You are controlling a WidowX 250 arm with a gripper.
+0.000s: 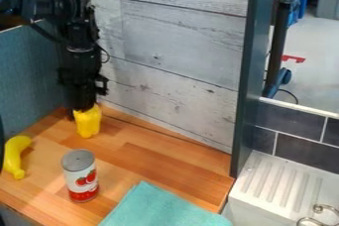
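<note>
Black gripper (83, 108), at the top of yellow object (87, 123); opening and hold, cannot tell. On desk (152, 155): can (81, 176), upright on its flat base; curved banana (15, 155), on its side; teal cloth (159, 207).

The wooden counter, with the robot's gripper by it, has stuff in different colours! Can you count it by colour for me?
Yellow: 2, the banana and the yellow thing right under the gripper
Red and white: 1, the can
Blue-green: 1, the cloth
Total: 4
</note>
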